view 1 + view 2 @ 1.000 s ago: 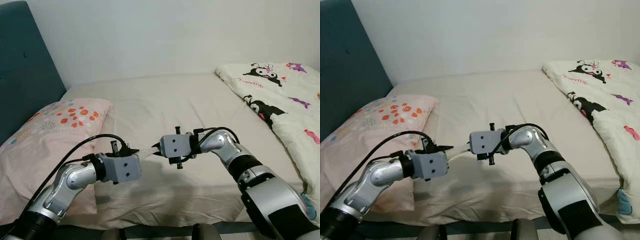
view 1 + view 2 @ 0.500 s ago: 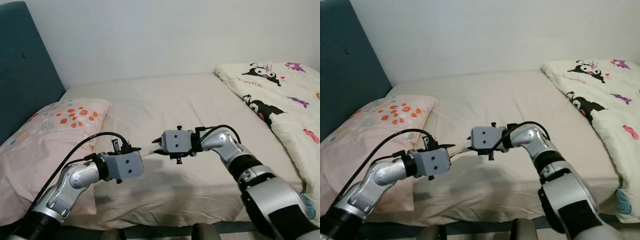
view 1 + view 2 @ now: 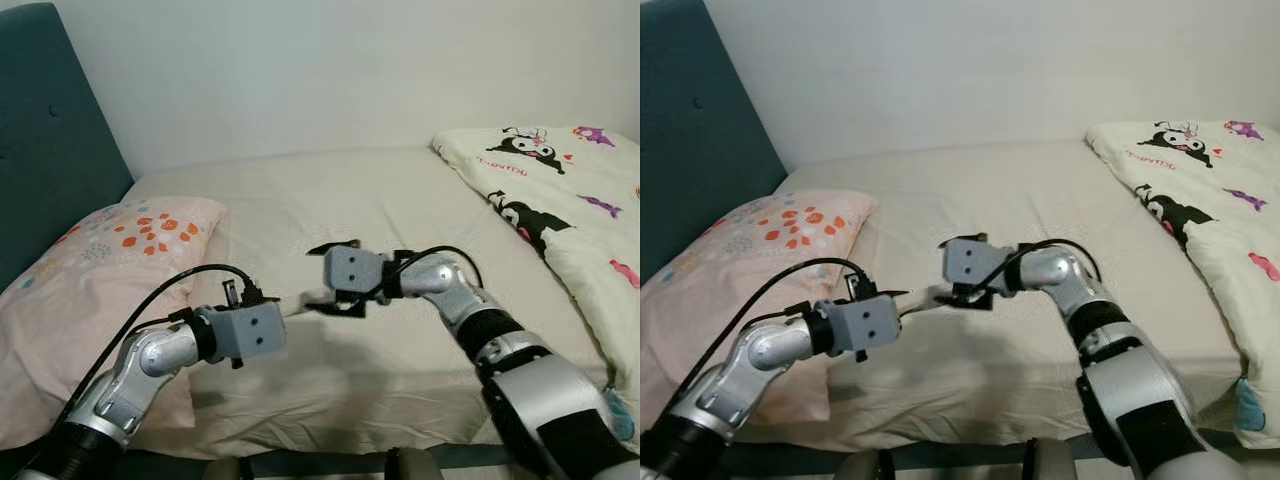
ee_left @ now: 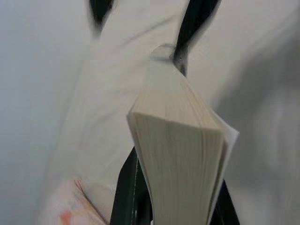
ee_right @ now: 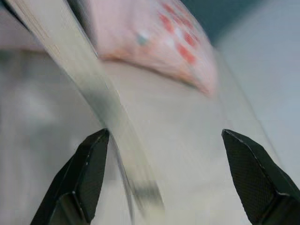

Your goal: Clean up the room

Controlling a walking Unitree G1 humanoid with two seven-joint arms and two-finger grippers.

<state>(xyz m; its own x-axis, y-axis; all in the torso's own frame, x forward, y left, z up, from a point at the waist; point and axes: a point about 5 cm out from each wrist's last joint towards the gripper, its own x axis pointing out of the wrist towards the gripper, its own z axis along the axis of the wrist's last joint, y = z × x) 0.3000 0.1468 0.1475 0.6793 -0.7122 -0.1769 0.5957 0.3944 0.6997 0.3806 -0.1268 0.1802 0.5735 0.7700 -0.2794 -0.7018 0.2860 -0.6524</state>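
Observation:
A thin book with cream pages [image 4: 180, 150] is held over the bed, with my left gripper [image 3: 268, 302] shut on its near end. It shows as a pale strip [image 3: 296, 300] between the two arms. My right gripper [image 3: 322, 275] stands open at the book's far end, one finger above and one below. In the right wrist view the blurred book [image 5: 89, 89] runs past one fingertip [image 5: 89, 171] into the gap between the fingers.
A beige bedsheet [image 3: 330, 190] covers the mattress below both arms. A pink flowered pillow [image 3: 90, 260] lies at the left against a teal headboard [image 3: 45, 130]. A cream cartoon-print quilt [image 3: 570, 200] is bunched at the right.
My right gripper has opened wide and risen slightly at the book's far end. The left gripper and the book have hardly moved.

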